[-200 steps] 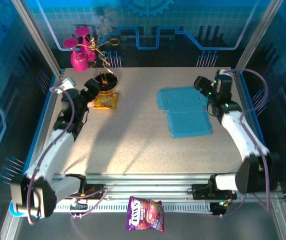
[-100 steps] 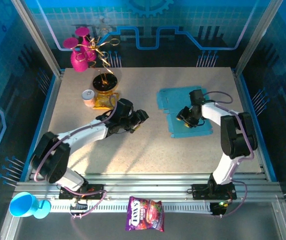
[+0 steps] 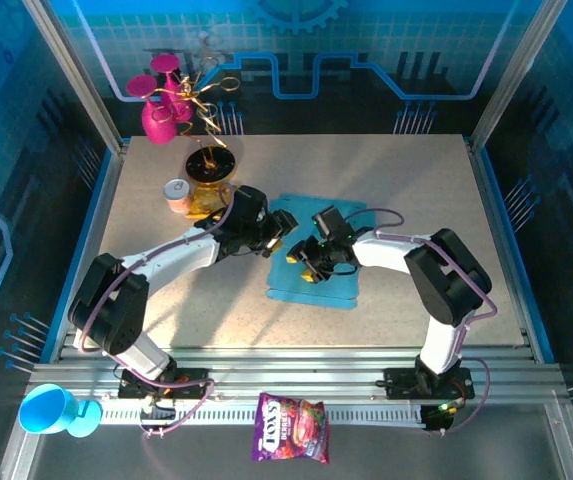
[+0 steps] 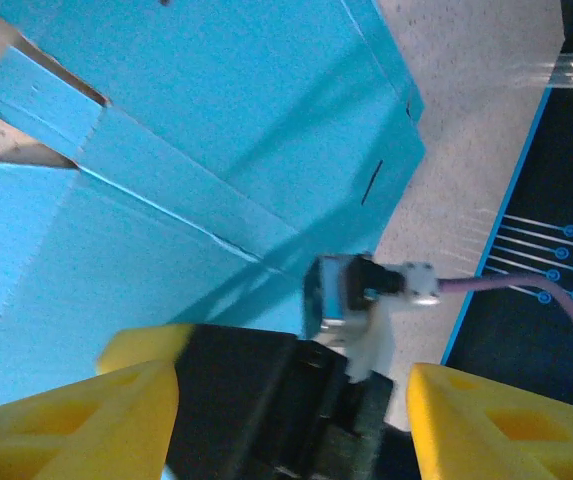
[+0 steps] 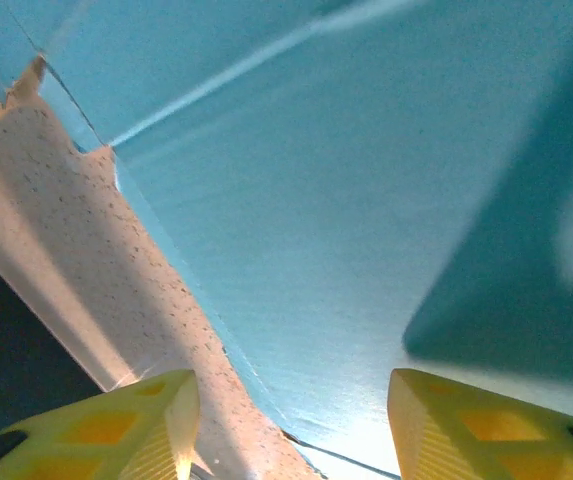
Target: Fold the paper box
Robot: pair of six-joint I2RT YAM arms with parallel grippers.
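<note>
The paper box lies as a flat light-blue sheet with creases and flaps in the middle of the table. My left gripper hovers over its far left corner, jaws open. In the left wrist view the sheet spreads ahead of my left gripper, and the right arm's black wrist with its cable shows between the yellow fingers. My right gripper is low over the sheet's left part, open. In the right wrist view the sheet has its edge running between the fingertips of my right gripper.
At the back left stand a pink vase, a dark bowl with gold wire, a small can and a yellow packet. A blue cup and a candy bag lie beyond the table's near rail.
The sheet has slid from the right back of the table to the middle, with my right gripper on it. My left arm swung in from the back left corner to the sheet.
</note>
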